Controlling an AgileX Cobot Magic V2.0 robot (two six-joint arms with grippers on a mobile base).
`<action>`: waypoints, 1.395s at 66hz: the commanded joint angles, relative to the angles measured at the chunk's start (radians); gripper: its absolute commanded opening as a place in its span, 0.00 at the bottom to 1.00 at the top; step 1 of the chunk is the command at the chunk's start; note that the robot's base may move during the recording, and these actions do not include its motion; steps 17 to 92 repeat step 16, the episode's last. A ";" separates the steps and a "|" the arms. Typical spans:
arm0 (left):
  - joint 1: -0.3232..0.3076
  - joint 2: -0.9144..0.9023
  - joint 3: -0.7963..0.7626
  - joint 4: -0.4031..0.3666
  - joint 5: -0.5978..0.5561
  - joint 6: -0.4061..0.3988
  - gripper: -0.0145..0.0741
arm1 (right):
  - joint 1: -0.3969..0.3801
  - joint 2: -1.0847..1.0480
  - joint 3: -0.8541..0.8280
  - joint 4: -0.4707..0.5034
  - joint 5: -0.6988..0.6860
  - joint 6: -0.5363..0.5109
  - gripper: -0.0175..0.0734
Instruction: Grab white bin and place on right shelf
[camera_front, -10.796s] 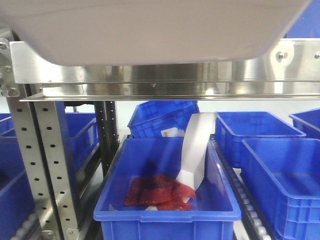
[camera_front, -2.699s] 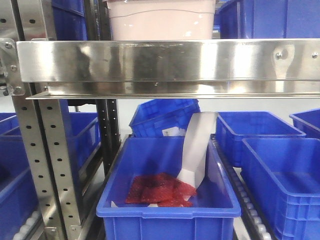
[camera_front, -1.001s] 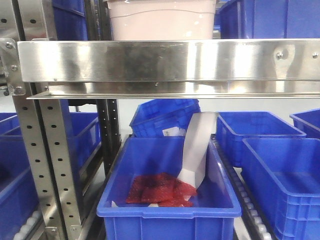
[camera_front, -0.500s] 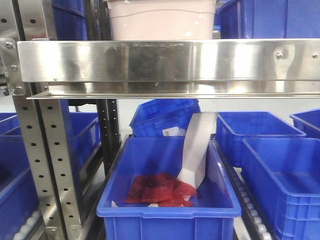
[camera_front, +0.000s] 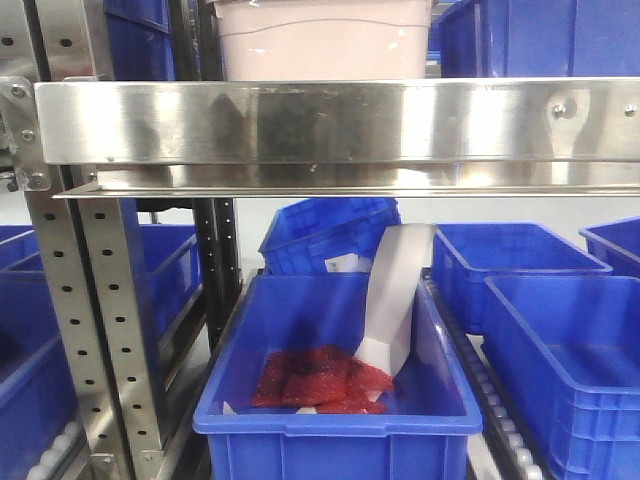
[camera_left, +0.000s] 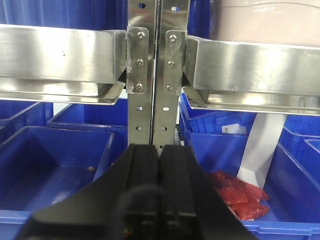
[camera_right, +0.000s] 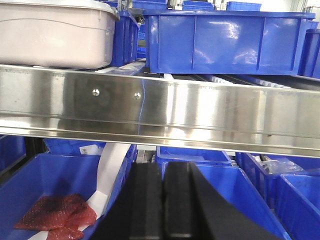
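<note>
there, white bin (camera_front: 322, 40) on right shelf (camera_front: 340, 122)

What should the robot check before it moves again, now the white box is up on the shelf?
1. White bin sits on the right shelf, behind the front beam: ok.
2. Bin is level, not tipping: ok, as far as the front and right wrist views show.
3. Left gripper shut and holding nothing: ok.
4. Right gripper shut and holding nothing: ok.
5. Both grippers below the shelf beam, apart from the bin: ok.
6. Bin pushed fully back on the shelf: cannot tell; its rear is hidden.
</note>
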 joint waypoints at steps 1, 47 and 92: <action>-0.008 -0.010 0.000 -0.007 -0.089 -0.009 0.03 | 0.001 -0.017 0.000 -0.008 -0.089 0.000 0.26; -0.008 -0.010 0.000 -0.007 -0.089 -0.009 0.03 | 0.001 -0.017 0.000 -0.008 -0.089 0.000 0.26; -0.008 -0.010 0.000 -0.007 -0.089 -0.009 0.03 | 0.001 -0.017 0.000 -0.008 -0.089 0.000 0.26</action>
